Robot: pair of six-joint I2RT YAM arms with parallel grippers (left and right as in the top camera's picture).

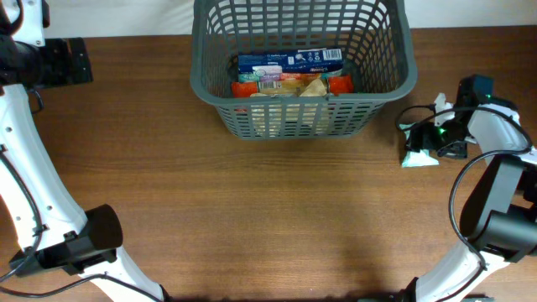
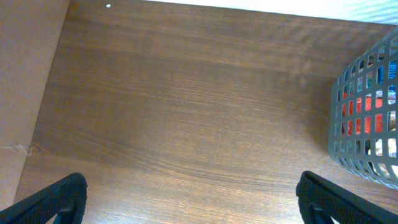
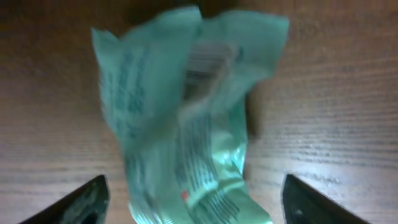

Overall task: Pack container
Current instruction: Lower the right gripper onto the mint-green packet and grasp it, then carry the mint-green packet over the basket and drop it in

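Note:
The container (image 1: 201, 75), a dark grey lattice basket, stands at the back middle of the table with a blue box (image 1: 289, 60) and orange and red packets (image 1: 289, 84) inside. Its corner shows in the left wrist view (image 2: 348, 134). My right gripper (image 3: 193, 202) is open over a crumpled light green packet (image 3: 186, 118), which lies between its fingers on the table, also seen from overhead (image 1: 419, 158). My left gripper (image 2: 189, 199) is open and empty above bare wood at the far left.
The brown wooden table (image 1: 268, 218) stretches in front of the basket. The right arm's body (image 1: 495, 193) curves along the right edge. The left arm's base (image 1: 84, 243) sits at the front left.

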